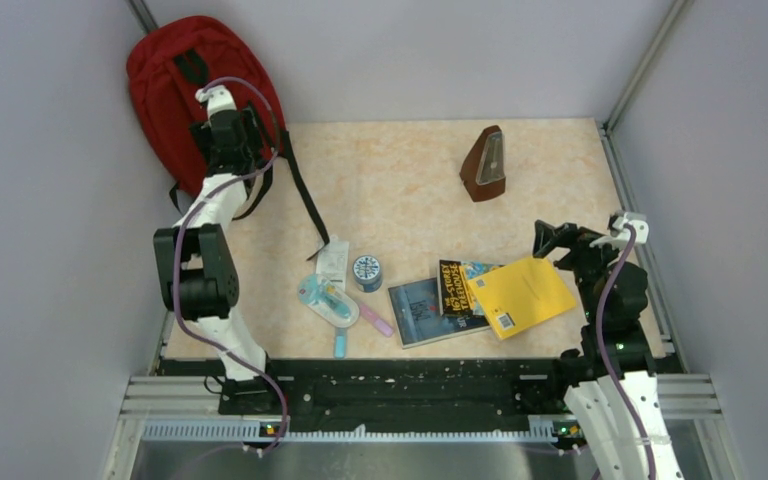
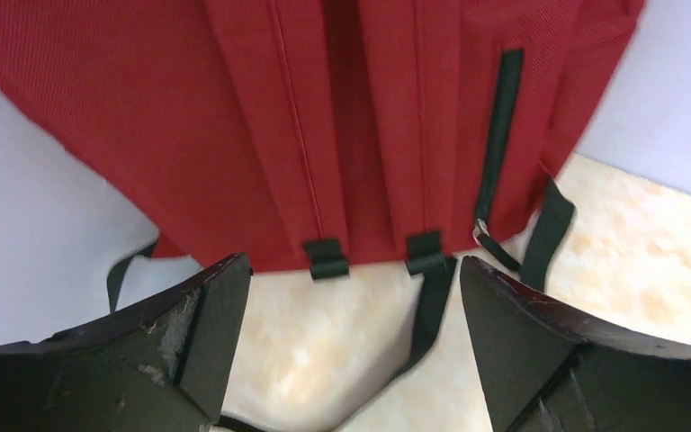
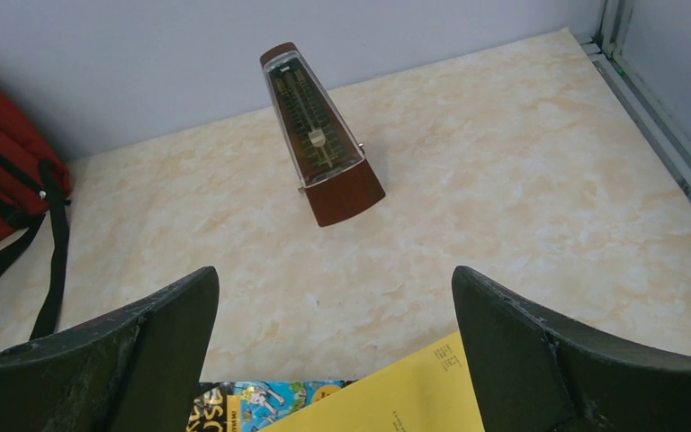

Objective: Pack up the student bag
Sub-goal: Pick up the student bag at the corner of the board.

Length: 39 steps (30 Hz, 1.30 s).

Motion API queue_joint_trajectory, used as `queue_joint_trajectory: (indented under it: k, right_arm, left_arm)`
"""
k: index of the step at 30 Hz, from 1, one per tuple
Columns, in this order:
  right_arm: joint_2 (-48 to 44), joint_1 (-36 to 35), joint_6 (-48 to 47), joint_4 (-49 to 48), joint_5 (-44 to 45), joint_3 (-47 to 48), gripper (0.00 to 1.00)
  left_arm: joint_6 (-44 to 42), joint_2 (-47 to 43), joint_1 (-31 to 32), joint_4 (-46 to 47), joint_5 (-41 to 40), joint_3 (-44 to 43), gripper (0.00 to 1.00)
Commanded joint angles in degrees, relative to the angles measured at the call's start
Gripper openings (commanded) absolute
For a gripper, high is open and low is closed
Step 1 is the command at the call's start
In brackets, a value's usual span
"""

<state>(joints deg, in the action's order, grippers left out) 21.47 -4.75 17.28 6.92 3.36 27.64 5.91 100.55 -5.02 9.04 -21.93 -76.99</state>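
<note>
The student bag [image 1: 175, 70], a red backpack with black straps, leans in the far left corner against the wall. My left gripper [image 1: 235, 130] hovers right in front of it, above the table. In the left wrist view the bag [image 2: 324, 117] fills the top. The left gripper [image 2: 351, 265] is open just short of its lower edge, with only table and a black strap [image 2: 432, 306] between the fingers. My right gripper [image 1: 552, 243] is open at the right, over the corner of a yellow book [image 1: 520, 295]. It [image 3: 335, 279] holds nothing.
A brown metronome [image 1: 484, 165] stands at the back right. Near the front lie a comic book [image 1: 457, 287], a grey-blue book [image 1: 425, 312], a round tin [image 1: 367, 271], a pink pen [image 1: 375, 320], a white packet [image 1: 332, 262] and a blister pack [image 1: 326, 298]. Walls enclose three sides.
</note>
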Motion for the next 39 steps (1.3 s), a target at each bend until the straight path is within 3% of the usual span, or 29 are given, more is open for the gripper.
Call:
queue_joint_trajectory:
  k: [1, 6, 11, 15, 22, 23, 25, 31, 32, 35, 39]
  right_arm:
    - [-0.46, 0.09, 0.5, -0.57, -0.82, 0.03, 0.99]
    - [-0.35, 0.06, 0.32, -1.14, -0.77, -0.27, 0.99]
    - [-0.09, 0.09, 0.44, -0.75, -2.47, 0.9, 0.99]
    - [-0.5, 0.09, 0.29, -0.07, -2.5, 1.54, 0.99]
    - [-0.59, 0.04, 0.15, -0.28, -1.79, 1.37, 0.99]
    - [-0.71, 0.13, 0.15, -0.24, -1.69, 1.37, 0.99]
    - [-0.69, 0.15, 0.16, -0.1, -1.56, 1.52, 0.98]
    - [-0.8, 0.1, 0.2, 0.2, -1.34, 1.6, 0.97]
    - [-0.83, 0.1, 0.21, 0.2, -1.46, 1.63, 0.97]
    - [-0.98, 0.09, 0.25, 0.33, -1.42, 1.55, 0.97]
    - [-1.12, 0.09, 0.21, 0.23, -1.07, 1.5, 0.97]
  left_arm:
    - [-2.77, 7.22, -1.52, 3.86, -8.94, -10.37, 0.92]
    - [8.21, 8.75, -5.86, 9.45, -2.61, -10.27, 0.93]
    - [7.54, 13.48, -7.05, 7.35, 2.33, -16.82, 0.93]
    - [8.12, 16.05, -8.16, 9.05, 12.26, -19.91, 0.94]
    - [8.46, 19.58, -8.61, 6.8, 18.0, -25.74, 0.91]
    - [8.16, 19.81, -8.61, 6.29, 18.86, -26.11, 0.85]
    - [6.98, 20.15, -8.55, 5.54, 21.14, -26.55, 0.55]
    - [4.96, 18.26, -8.6, 5.96, 21.66, -23.88, 0.04]
    - [4.42, 17.62, -8.61, 6.62, 22.53, -22.87, 0.0]
    - [4.07, 15.24, -8.59, 7.27, 25.83, -20.14, 0.0]
    - [6.31, 6.4, -8.25, 13.34, 30.97, -9.35, 0.0]
